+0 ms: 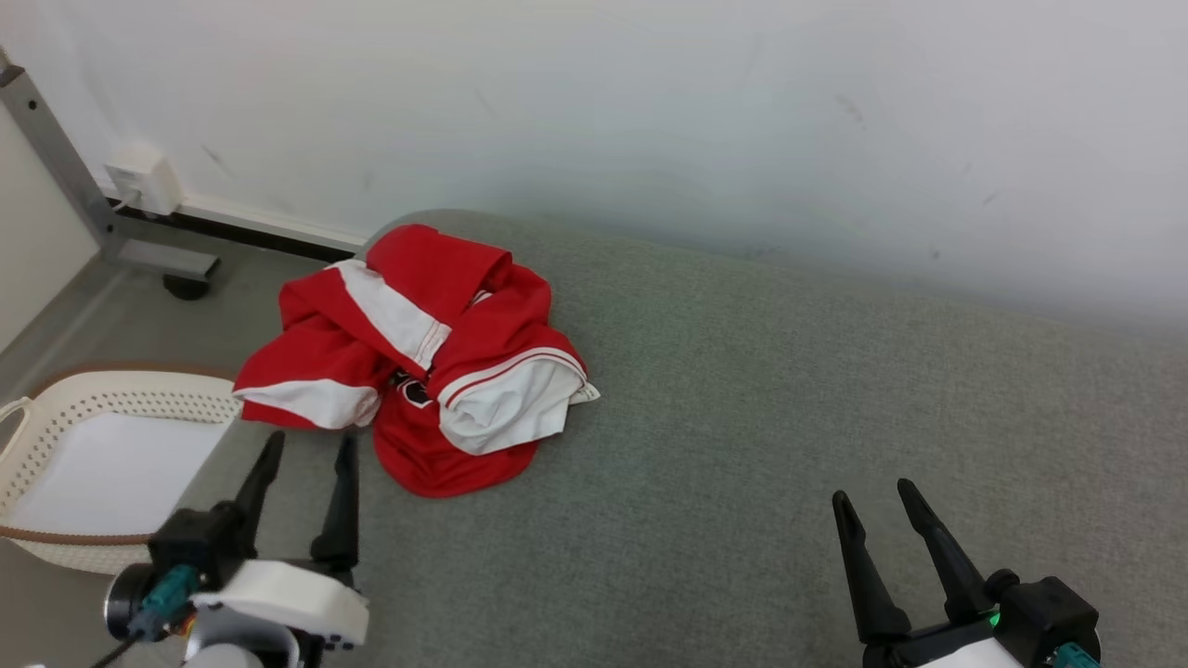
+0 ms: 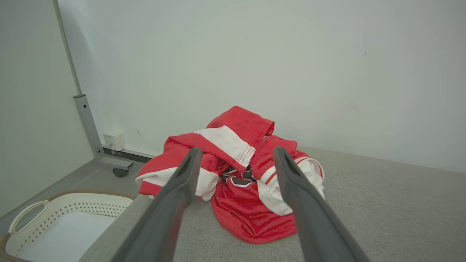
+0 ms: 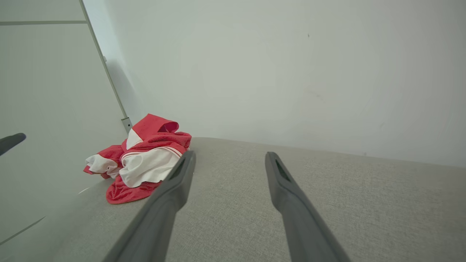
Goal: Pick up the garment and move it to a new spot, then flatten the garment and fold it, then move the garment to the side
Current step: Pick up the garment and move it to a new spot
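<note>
Trouble is waiting at the left edge of the grey padded table (image 1: pixel 789 390). The red and white jersey (image 1: pixel 427 362) is lying crumpled near the far left corner, with one part hanging over the side. The white laundry basket (image 1: pixel 56 417) is sitting on the floor just below. If only one thin layer is getting pinched, the jersey could be slipping off onto the floor or into the basket. The left gripper (image 1: pixel 312 438) is hovering near the jersey, fingers spread and holding nothing. The right gripper (image 1: pixel 872 490) is sitting well apart, spread too.
</note>
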